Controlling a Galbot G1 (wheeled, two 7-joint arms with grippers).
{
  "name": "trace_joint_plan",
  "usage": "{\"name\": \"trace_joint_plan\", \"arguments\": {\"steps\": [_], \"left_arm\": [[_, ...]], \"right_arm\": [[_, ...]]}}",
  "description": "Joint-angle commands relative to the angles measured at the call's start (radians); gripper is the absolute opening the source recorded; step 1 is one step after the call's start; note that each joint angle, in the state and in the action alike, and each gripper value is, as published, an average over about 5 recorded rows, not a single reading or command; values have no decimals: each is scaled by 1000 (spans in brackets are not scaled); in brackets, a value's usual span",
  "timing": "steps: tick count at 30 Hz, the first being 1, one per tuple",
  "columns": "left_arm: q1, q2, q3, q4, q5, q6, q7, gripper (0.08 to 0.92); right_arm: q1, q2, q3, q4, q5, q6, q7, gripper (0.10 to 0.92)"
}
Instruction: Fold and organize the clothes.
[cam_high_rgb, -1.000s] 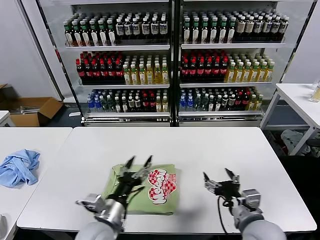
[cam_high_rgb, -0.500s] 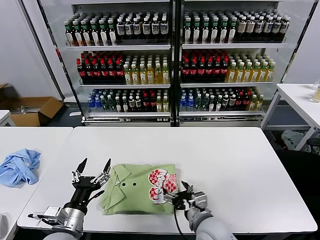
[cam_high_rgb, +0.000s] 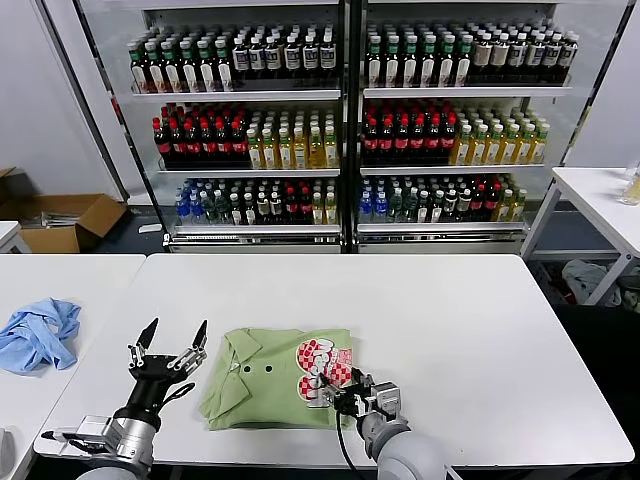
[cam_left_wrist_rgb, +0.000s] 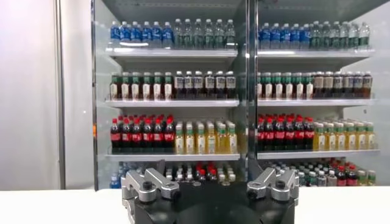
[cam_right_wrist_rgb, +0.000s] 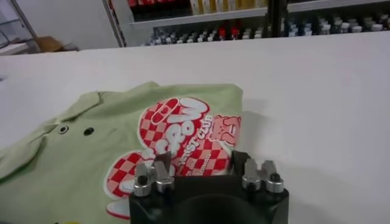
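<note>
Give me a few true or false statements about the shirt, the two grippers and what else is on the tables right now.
1. The green shirt lies folded on the white table. True.
2. The left gripper is clamped on the shirt's collar. False: it is open, raised, and off the shirt's left side.
3. The right gripper is at the shirt's near right corner, by the checkered print. True.
4. The blue garment lies on top of the shirt. False: it lies apart on the table to the left.
5. Shelves of bottles stand behind the table. True.
</note>
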Motion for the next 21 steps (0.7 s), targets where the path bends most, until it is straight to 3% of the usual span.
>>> {"name": "trace_joint_plan", "arguments": {"steps": [1, 16, 21], "left_arm": [[5, 0, -14, 5, 14, 13, 0, 822], [3, -11, -1, 5, 16, 17, 0, 823], [-6, -14, 8, 16, 20, 7, 7, 822]], "right_arm": [[12, 2, -15, 15, 41, -3, 23, 602], [17, -26, 65, 74, -69, 20, -24, 169], [8, -85, 189, 122, -48, 7, -50, 108]]}}
